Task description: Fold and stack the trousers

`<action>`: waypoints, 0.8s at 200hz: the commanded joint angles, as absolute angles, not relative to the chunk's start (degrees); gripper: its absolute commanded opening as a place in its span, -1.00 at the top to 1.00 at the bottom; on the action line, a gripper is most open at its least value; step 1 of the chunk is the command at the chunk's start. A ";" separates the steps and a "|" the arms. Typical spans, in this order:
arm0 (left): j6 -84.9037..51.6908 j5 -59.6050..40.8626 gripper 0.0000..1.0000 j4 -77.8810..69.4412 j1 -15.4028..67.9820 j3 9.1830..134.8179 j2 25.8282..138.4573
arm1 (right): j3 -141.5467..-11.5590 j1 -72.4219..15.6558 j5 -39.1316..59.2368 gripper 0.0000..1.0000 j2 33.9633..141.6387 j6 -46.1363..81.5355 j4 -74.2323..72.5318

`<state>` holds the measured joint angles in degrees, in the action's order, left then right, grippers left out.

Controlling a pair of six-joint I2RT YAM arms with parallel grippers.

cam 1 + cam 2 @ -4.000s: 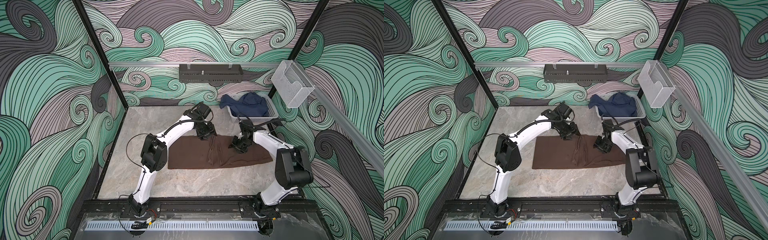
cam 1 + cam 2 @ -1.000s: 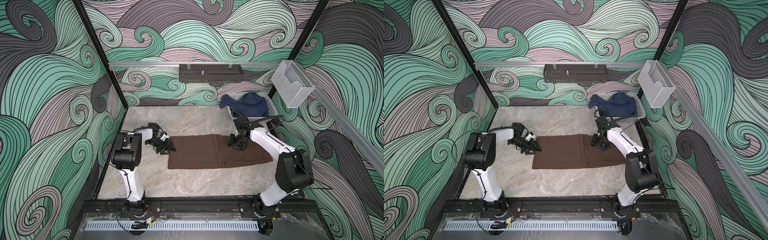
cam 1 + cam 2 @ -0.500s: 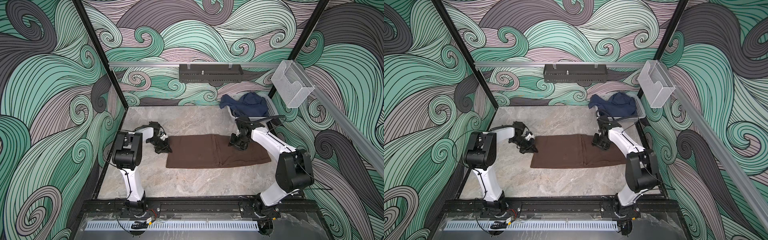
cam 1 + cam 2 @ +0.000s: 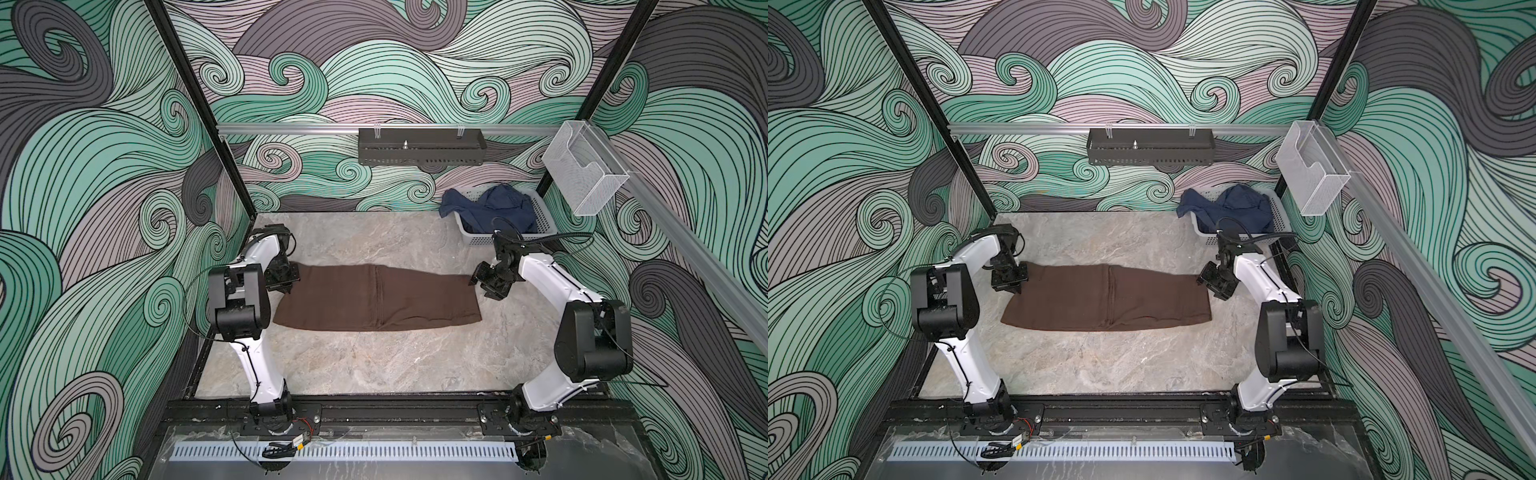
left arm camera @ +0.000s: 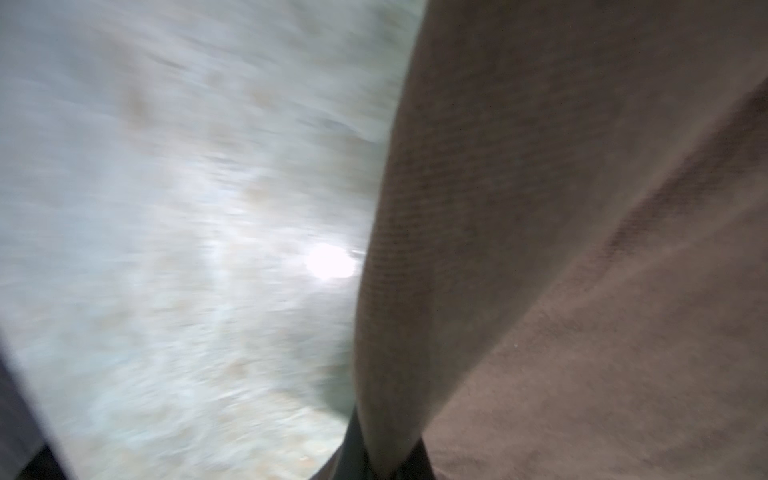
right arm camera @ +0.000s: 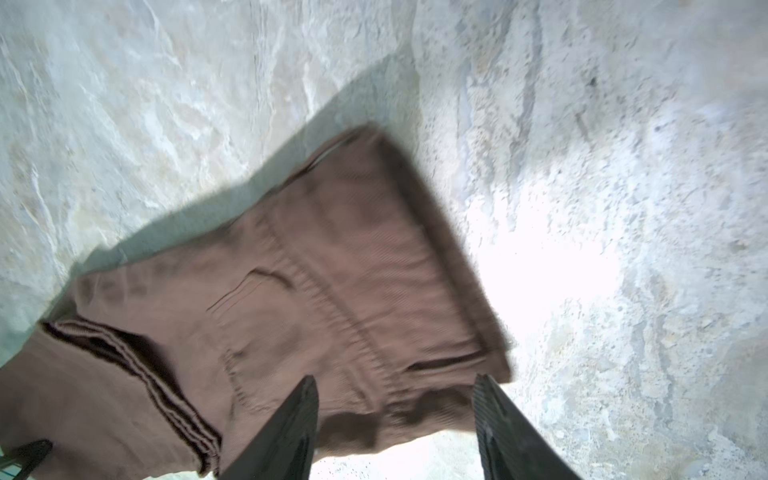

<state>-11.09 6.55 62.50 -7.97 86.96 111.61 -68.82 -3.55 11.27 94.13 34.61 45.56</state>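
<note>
A lab robot cell: swirl-printed walls [image 4: 374, 62] enclose a marble tabletop [image 4: 374, 365].

Bare counter [image 4: 374, 365] is lying open nearside of the trousers [image 4: 374, 297]; the basket [image 4: 545, 218] is blocking the far right corner.

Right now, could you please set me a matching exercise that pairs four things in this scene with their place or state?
Things:
1. trousers
2. navy garment
3. left gripper
4. right gripper

Places or states:
A. fingers apart
B. heaped in the basket
C. lying flat on the table
D. shut on the trousers' edge

Pairs: 1-C, 2-B, 3-D, 4-A
</note>
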 commanded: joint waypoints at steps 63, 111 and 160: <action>-9.32 10.92 1.00 66.64 -13.54 91.76 111.88 | -67.86 -4.62 23.96 -0.19 102.56 32.27 36.04; -9.26 10.36 1.00 66.43 -13.61 91.41 111.71 | -68.19 -7.70 27.54 -0.17 105.14 31.45 32.72; -9.06 10.37 1.00 66.34 -13.70 91.52 111.80 | -68.97 -8.93 28.97 0.19 109.26 32.11 31.04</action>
